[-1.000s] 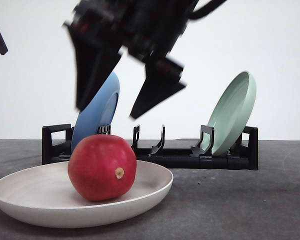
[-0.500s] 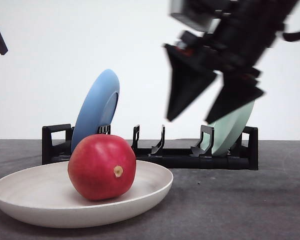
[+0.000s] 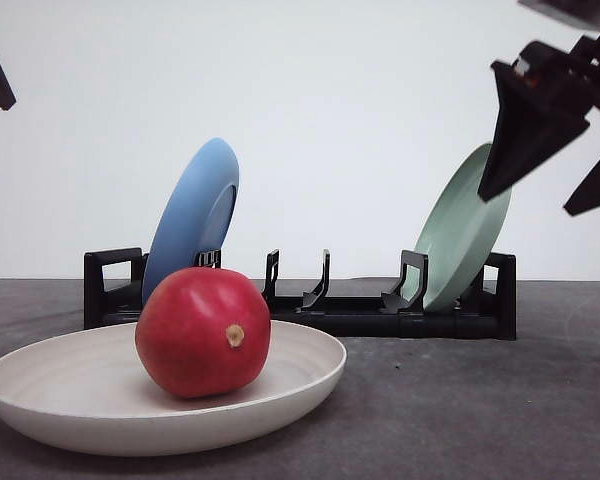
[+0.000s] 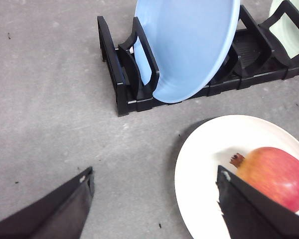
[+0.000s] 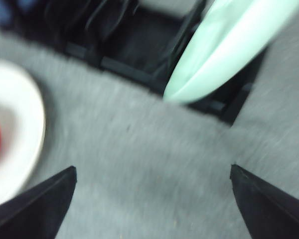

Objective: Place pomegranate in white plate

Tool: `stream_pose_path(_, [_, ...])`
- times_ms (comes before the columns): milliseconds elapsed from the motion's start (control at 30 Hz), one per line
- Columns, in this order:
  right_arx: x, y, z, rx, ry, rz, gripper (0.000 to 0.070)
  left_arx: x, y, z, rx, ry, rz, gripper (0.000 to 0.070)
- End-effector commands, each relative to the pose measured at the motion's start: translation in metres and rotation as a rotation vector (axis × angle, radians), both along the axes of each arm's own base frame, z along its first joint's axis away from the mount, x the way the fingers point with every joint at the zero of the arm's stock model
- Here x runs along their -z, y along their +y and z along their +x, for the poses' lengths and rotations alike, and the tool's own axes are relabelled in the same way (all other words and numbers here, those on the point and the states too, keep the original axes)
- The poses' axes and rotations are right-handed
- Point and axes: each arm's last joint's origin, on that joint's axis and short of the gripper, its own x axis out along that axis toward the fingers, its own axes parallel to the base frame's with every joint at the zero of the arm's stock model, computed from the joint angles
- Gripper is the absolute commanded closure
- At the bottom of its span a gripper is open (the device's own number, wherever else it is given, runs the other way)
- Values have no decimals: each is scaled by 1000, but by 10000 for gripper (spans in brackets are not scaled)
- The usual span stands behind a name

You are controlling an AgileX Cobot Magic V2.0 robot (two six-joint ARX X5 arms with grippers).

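A: Where do we stand with the pomegranate (image 3: 204, 332)?

B: We see it sitting inside the white plate (image 3: 40, 400), resting on the plate's floor a little toward the rack side, its tan stem nub facing the front camera. Nothing touches it. In the left wrist view the same fruit (image 4: 274, 177) lies within the plate's rim (image 4: 189, 169), free of any finger.

A: So the placing is done?

B: We judge it so. The fruit is in the right dish, not in the blue plate (image 3: 193, 215) or the pale green plate (image 3: 460, 232), which both stand tilted in the black rack (image 3: 310, 305) behind.

A: And our claws?

B: The right gripper (image 3: 550, 175) hangs high at the right edge of the front view, in front of the green plate, well apart from the fruit. Its fingers are spread wide and hold nothing; the right wrist view, though blurred, shows the two fingertips far apart over bare grey table (image 5: 139, 174). The left gripper (image 4: 154, 199) is also spread, with table between its fingers and the plate's edge beside one fingertip; it grips nothing.

A: Anything left to do?

B: Little, as far as we can tell. The fruit looks settled and stable in the shallow dish, so we would expect only that the arms clear off to rest. The blur in the right wrist view suggests that arm is in motion, but we cannot say where it is bound.
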Motion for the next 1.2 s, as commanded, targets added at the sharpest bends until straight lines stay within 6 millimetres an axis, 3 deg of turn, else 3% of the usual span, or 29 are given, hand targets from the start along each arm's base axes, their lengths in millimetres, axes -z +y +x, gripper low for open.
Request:
stream_pose_path(0, [-2, 1, 2, 23, -5, 32, 117, -2, -1, 1, -1, -4, -9, 246])
stream_pose_path(33, [-3, 0, 2, 27, -9, 37, 186, -2, -1, 1, -3, -3, -11, 279])
stream_pose_path(67, [-3, 0, 2, 27, -10, 37, 427, -2, -1, 1, -4, -2, -12, 431])
stream_pose_path(100, [-3, 0, 2, 26, -11, 36, 595, -2, -1, 1, -4, -2, -13, 566])
stream_pose_path(133, [-3, 0, 2, 26, -12, 33, 667, -2, -1, 1, -4, -1, -14, 667])
stream_pose_path(200, [-3, 0, 2, 27, -13, 33, 687, -2, -1, 1, -4, -2, -15, 700])
stream_pose_path(933, [-6, 1, 5, 21, -56, 49, 688, -1, 2, -1, -29, -9, -28, 700])
stream_pose_path(1167, [-8, 2, 6, 21, -76, 58, 688, 30, 21, -16, -111, -161, -21, 700])
